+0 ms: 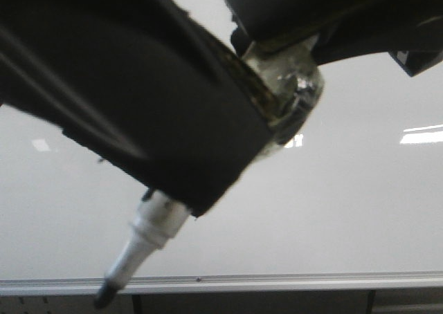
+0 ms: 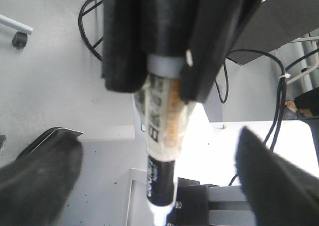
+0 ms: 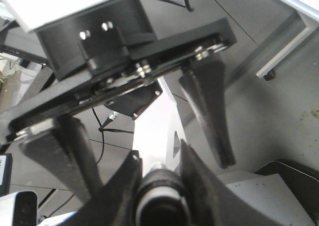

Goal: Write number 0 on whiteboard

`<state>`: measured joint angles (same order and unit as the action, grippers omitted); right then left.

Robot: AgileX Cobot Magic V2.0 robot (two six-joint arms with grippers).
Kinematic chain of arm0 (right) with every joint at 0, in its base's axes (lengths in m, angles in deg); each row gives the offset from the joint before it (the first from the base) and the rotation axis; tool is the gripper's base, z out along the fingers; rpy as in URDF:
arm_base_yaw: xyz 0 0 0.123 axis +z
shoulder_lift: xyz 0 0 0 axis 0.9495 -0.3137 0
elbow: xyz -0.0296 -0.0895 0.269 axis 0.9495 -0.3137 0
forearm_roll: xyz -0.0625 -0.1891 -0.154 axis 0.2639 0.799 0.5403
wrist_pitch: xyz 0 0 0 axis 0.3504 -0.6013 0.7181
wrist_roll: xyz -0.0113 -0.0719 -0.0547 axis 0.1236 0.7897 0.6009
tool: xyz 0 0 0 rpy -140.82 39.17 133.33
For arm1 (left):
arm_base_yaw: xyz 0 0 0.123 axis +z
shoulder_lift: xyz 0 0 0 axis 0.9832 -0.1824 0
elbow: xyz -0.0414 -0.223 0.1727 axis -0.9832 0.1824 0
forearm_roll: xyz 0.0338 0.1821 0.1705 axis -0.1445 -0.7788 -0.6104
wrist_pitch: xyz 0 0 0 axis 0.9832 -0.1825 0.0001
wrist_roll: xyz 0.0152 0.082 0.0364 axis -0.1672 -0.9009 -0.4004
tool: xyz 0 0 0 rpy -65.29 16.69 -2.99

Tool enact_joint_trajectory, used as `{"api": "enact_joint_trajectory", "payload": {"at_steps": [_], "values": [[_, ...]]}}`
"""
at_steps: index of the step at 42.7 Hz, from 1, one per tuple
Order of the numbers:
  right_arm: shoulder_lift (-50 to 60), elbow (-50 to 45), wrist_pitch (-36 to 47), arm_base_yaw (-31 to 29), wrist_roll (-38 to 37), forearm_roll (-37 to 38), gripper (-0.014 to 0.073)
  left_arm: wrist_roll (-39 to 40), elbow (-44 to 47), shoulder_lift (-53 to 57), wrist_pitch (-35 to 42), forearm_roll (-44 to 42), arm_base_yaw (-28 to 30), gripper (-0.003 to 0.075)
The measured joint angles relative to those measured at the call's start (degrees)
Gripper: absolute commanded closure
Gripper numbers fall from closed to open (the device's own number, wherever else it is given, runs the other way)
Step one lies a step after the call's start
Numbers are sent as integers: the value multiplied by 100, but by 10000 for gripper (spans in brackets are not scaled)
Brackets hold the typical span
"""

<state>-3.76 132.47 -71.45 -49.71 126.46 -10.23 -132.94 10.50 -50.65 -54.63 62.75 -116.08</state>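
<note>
My right claw point(image 1: 180, 189) is clenched on the marker point(image 1: 142, 245), tip low by the whiteboard point(image 1: 346, 210) frame rail; steep tilt could skid. Left claw point(image 3: 159, 156) hangs released.

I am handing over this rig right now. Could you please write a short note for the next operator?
Right end effector: shut on the marker, whose tip points downward.
Left end effector: open and empty, facing the marker.
Whiteboard: stands behind the arms. No 0 shows on the part in view.
Done: the marker is grasped.
Left: bring the tip to the board and write the whole 0.
</note>
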Motion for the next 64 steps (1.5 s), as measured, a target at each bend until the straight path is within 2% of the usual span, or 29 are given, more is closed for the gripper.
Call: {"api": "enact_joint_trajectory", "payload": {"at_steps": [14, 21, 28, 31, 35, 38, 41, 46, 54, 64], "values": [[196, 0, 60, -191, -29, 777, 662, 0, -39, 0, 442, -333, 260, 30], [498, 0, 395, -663, -431, 1471, 662, 0, -221, 0, 467, -443, 735, 30], [1102, 0, 791, -1251, -841, 2473, 662, 0, -431, 0, 478, -465, 1297, 38], [1453, 0, 1004, -1540, -898, 2774, 662, 0, -471, 0, 478, -479, 1524, 86], [2035, 0, 1400, -1895, -941, 2959, 662, 0, -481, 0, 447, -479, 1752, 210], [2387, 0, 1790, -2078, -974, 2987, 662, 0, -481, 0, 361, -493, 1869, 352], [2668, 0, 2134, -2142, -989, 2991, 662, 0, -481, 0, 263, -509, 1901, 528], [2748, 0, 2418, -2168, -999, 2991, 662, 0, -481, 0, 112, -506, 1911, 739], [2415, 14, 2845, -2168, -999, 2991, 662, 0, -481, 0, 53, -506, 1911, 740], [1249, 577, 3121, -2113, -708, 2991, 662, -10, -481, 0, 50, -506, 1911, 740]]}}
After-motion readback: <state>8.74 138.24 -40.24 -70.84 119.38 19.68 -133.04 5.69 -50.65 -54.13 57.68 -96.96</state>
